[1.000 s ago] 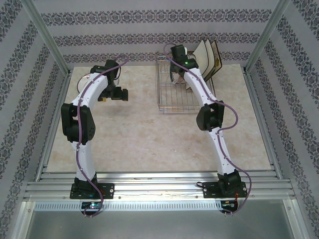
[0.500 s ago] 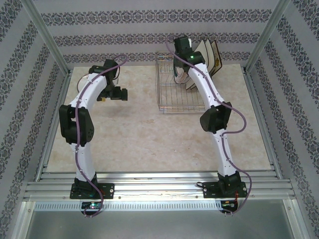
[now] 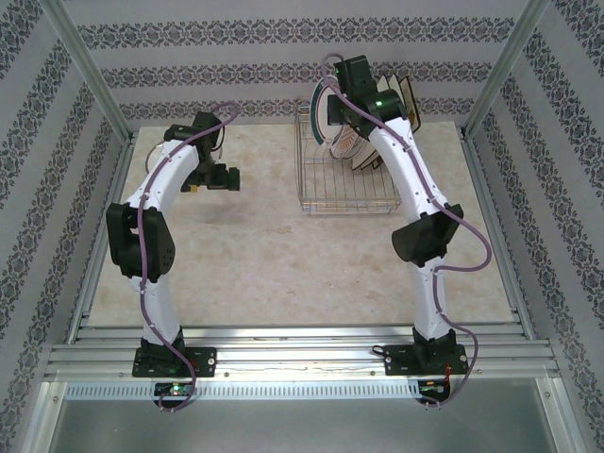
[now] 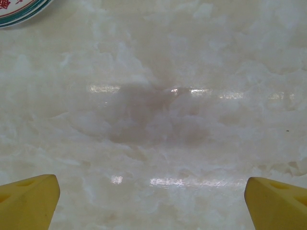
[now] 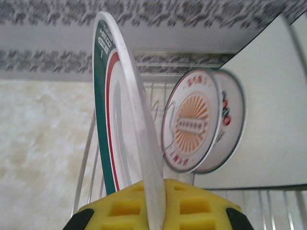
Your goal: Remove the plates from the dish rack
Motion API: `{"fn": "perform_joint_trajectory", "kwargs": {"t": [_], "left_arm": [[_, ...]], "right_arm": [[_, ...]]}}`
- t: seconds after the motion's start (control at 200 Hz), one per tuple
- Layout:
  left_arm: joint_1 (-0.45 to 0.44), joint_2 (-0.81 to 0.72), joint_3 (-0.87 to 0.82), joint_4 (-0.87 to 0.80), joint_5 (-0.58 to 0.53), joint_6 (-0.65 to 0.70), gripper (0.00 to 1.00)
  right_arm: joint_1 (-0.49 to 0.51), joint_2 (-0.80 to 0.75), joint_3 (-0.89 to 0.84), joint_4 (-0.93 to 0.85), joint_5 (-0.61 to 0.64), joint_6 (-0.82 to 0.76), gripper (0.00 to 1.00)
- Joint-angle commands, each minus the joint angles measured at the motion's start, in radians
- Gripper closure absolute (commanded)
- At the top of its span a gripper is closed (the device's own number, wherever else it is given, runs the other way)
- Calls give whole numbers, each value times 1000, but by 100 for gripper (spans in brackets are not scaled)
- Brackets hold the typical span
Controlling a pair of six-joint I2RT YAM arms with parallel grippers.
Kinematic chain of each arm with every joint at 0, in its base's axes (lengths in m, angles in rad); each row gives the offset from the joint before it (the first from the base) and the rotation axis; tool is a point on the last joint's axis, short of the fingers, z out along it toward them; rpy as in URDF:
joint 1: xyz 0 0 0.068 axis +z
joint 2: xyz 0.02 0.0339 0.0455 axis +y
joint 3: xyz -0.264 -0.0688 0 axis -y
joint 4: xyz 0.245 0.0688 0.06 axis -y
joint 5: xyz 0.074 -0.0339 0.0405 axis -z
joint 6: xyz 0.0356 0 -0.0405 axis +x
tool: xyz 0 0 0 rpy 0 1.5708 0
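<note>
My right claw (image 5: 153, 201) is clamped on the rim of a round plate (image 5: 115, 124), holding it upright over the rack (image 3: 330, 184) at upper centre, I'd say to clear the wires. Other plates (image 5: 192, 127) stand slotted behind. My left claw (image 4: 152, 201) gapes over bare table (image 4: 153, 72).

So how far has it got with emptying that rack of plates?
Early on. Done: one green-rimmed plate lies on the table. In hand: the right fingers pinch a round plate, held up over the dish rack. Left: at least two round plates and the square plates stand in it. The left fingers are open and empty.
</note>
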Motion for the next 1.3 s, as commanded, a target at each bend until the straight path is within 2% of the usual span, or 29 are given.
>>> {"fn": "perform_joint_trajectory", "kwargs": {"t": [0.0,0.1,0.235,0.425,0.66,0.919,1.079,1.209,1.294], "left_arm": [[-8,-36,-12,4,-1,-5,0],[-7,-38,-14,7,-1,-4,1],[-7,-42,-21,18,3,-2,1],[-6,-56,-37,39,-2,5,1],[-7,-66,-54,68,5,15,1],[-7,-110,-95,143,62,13,1],[-2,-154,-157,264,253,23,1],[17,-210,-287,506,543,-59,0],[17,-219,-347,635,656,-124,0]], "right_arm": [[-13,-92,-112,52,-213,31,100],[-48,-158,-272,138,-449,59,100],[-103,-248,-568,403,-797,155,100],[-125,-294,-851,686,-1029,276,100],[-132,-324,-1028,793,-1031,320,100],[-134,-323,-1091,860,-1056,352,100],[-139,-322,-1107,873,-1059,359,100],[-140,-321,-1115,886,-1063,365,100],[-139,-319,-1117,902,-1073,375,100]]}}
